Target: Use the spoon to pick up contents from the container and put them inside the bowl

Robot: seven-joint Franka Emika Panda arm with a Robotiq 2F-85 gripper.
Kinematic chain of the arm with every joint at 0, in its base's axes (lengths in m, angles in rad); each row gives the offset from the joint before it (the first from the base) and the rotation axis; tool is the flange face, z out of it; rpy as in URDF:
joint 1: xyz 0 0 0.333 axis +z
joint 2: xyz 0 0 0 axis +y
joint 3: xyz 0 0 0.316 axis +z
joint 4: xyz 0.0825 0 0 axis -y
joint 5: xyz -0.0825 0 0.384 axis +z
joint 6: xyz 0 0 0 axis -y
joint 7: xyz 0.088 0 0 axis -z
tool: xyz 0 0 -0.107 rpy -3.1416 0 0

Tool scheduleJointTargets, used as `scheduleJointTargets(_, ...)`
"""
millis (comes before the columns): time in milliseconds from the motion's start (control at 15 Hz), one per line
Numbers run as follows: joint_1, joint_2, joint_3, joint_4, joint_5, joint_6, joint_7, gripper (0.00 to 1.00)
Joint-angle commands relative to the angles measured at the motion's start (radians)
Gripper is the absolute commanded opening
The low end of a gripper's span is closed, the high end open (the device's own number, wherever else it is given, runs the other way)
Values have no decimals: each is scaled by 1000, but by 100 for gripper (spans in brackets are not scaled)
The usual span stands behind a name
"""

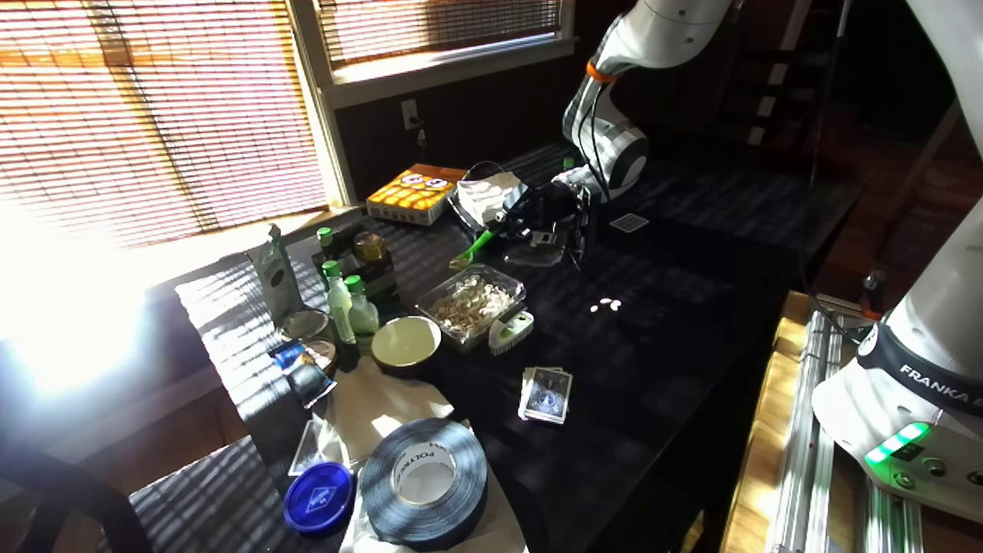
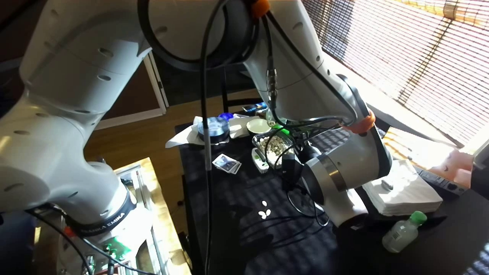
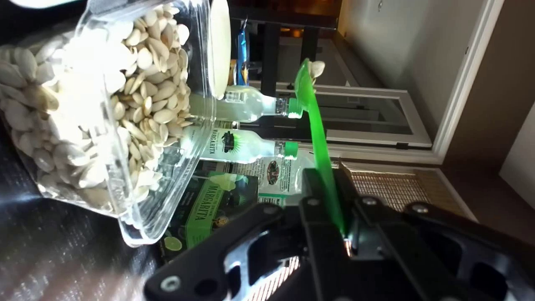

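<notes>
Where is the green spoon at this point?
In the wrist view, the green spoon is just right of centre, gripped in the pincer; its head, with seeds on it, appears to the right of the clear container.

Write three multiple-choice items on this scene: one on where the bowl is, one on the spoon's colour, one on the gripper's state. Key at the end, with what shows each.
1. Where is the pale bowl?
A. On the windowsill
B. Inside the roll of tape
C. Beside the clear container

2. What colour is the spoon?
A. Green
B. Blue
C. White

3. What is the state of the gripper?
A. Open, holding nothing
B. Closed on the spoon
C. Closed on a playing card

Key:
1. C: both exterior views show the pale bowl next to the clear container.
2. A: the wrist view shows the spoon bright green along its visible length.
3. B: in the wrist view the jaws stand closed about the spoon, one on either side.
</notes>
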Motion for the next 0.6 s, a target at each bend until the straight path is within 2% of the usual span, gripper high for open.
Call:
scheduleJointTargets(0,32,-54,6,-60,25,32,-30,3)
scheduleJointTargets(533,75,-95,8,-113,32,97,-52,3)
